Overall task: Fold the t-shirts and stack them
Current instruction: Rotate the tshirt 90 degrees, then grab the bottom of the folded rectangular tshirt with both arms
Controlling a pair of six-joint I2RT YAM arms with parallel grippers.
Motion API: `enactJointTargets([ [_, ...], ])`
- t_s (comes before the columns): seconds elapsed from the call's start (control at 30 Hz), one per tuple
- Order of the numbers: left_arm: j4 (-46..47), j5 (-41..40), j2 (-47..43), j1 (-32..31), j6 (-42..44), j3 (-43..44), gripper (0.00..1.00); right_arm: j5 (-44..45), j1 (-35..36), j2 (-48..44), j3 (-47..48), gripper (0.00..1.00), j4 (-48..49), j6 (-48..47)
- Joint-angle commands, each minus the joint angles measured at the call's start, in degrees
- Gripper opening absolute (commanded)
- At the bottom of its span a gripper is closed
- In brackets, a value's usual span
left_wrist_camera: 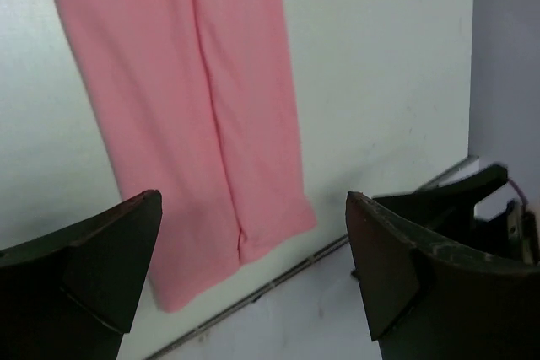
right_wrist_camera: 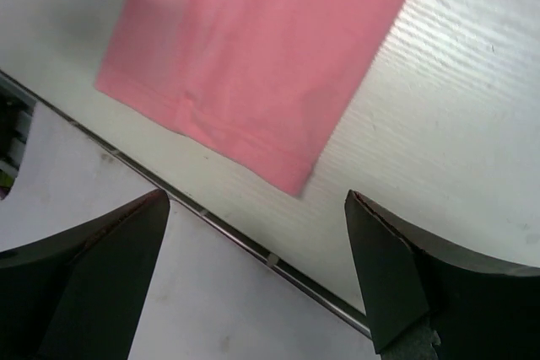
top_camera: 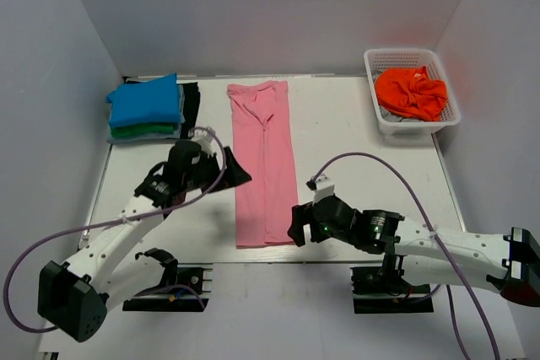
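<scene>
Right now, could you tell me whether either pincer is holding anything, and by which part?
Nothing: the left pincer and right pincer stand open near the folded pink cloth t-shirt.

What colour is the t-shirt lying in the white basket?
Orange. The t-shirt in the basket shows best in the top external view.

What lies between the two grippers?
The light pink t-shirt, folded into a long strip, lies between the left gripper and right gripper, seen in the top view.

Soft matt cloth pink shirt, matt white faint-grained tbl, white plastic lattice basket
</scene>
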Motion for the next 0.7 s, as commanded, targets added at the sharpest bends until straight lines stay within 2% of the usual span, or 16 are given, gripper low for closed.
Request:
enactJointTargets([
  [0.0,-6.8,5.6,-7.1,-1.4,-6.5,-10.7,1.0,-0.4,-1.1,0.1,-2.0,0.9,-3.7,6.4],
  [0.07,-6.8,7.5,-11.2,-3.0,-10.1,-17.5,1.0,-3.9,-1.6,0.1,-4.8,0.9,-1.1,6.7],
  [0.13,-8.2,7.6,-15.0,-3.7,-13.2,-20.6,1.0,-7.1,-2.5,0.8,-6.3,0.9,2.0,7.4],
  [0.2,-7.3,9.5,-15.7,-4.3,-14.3,-24.5,1.0,-10.0,-3.4,3.3,-6.7,0.9,4.5,8.0],
  [0.33,-6.4,11.5,-13.5,-7.0,-14.3,-26.4,0.99,-13.4,-4.6,8.6,-6.3,0.9,7.0,8.0],
  [0.47,-5.9,10.9,-10.9,-9.3,-14.9,-28.1,0.88,-16.2,-6.2,12.3,-6.1,0.88,8.8,8.4],
  [0.5,-5.9,10.2,-9.7,-9.9,-14.9,-28.6,0.8,-16.8,-6.6,12.4,-6.4,0.88,9.7,8.6],
  [0.53,-5.9,10.1,-9.2,-9.9,-14.9,-28.6,0.77,-17.6,-7.0,13.2,-6.4,0.86,10.1,9.1],
  [0.67,-5.9,5.2,-7.7,-11.1,-14.9,-29.1,0.66,-18.6,-8.5,15.5,-7.2,0.85,12.3,9.6],
])
